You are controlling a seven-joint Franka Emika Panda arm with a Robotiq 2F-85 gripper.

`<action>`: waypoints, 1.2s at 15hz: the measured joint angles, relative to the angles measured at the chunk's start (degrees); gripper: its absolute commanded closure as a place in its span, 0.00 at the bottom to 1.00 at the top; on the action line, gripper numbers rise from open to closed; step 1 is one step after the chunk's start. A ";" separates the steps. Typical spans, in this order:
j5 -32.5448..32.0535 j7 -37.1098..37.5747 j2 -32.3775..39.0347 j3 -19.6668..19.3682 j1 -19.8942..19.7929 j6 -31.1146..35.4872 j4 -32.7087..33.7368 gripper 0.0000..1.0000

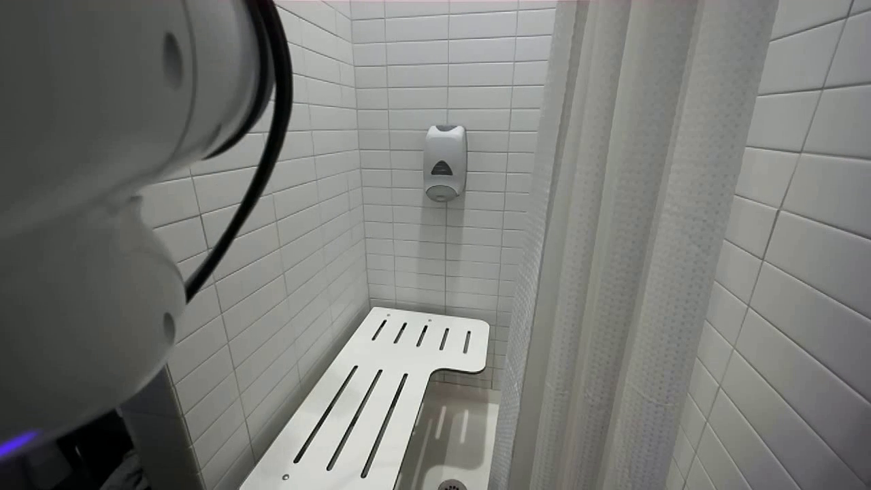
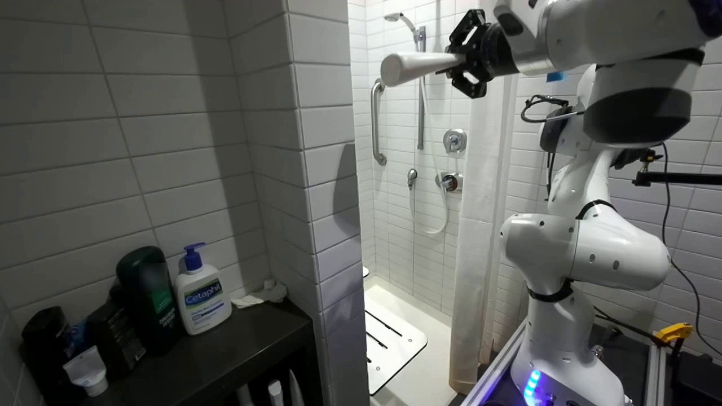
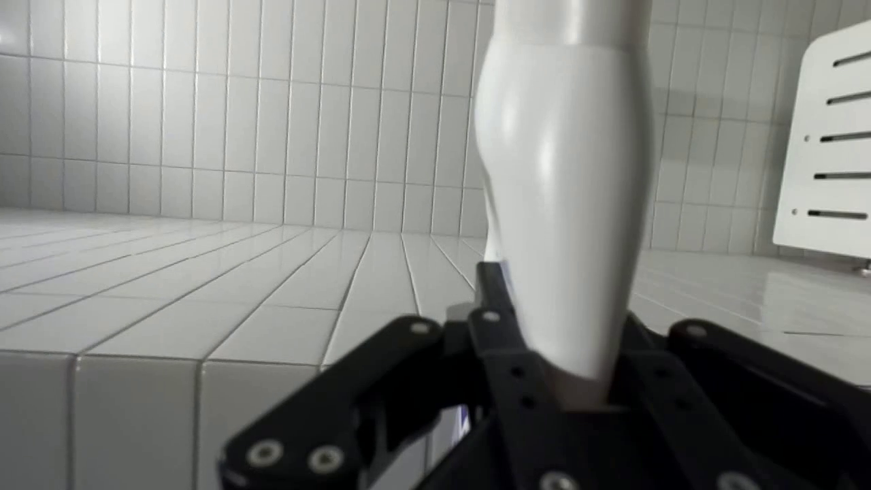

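Observation:
A smooth white tube-like bottle (image 3: pixel 565 177) stands between the black fingers of my gripper (image 3: pixel 563 303) in the wrist view, and both fingers press on its narrow end. The gripper is shut on it. In an exterior view the same white bottle (image 2: pixel 417 66) sticks out nearly level from the gripper (image 2: pixel 456 58), its wide round end pointing away. It hangs in the air in front of the shower opening, clear of wall and shelf. The part deep in the jaws is hidden. My gripper does not appear in the exterior view filled by the arm (image 1: pixel 95 204).
A dark shelf (image 2: pixel 225 349) carries a Cetaphil pump bottle (image 2: pixel 203 299), a dark green bottle (image 2: pixel 149 299) and other toiletries. A tiled wall corner (image 2: pixel 321 169) divides shelf from shower. Inside are a slotted white bench (image 1: pixel 381 361) and soap dispenser (image 1: pixel 445 163), beside a curtain (image 1: pixel 612 238).

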 measured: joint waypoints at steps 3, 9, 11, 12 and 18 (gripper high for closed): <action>0.68 -1.03 -3.07 0.41 -0.02 1.13 0.92 0.80; 7.06 6.13 -3.33 -0.75 -0.48 4.34 1.00 0.95; 7.90 10.53 -3.32 -2.60 -0.48 8.05 1.93 0.95; 7.94 12.30 -3.32 -3.48 -0.51 10.01 2.78 0.95; 7.90 20.82 -2.99 -7.63 -3.02 22.59 11.14 0.95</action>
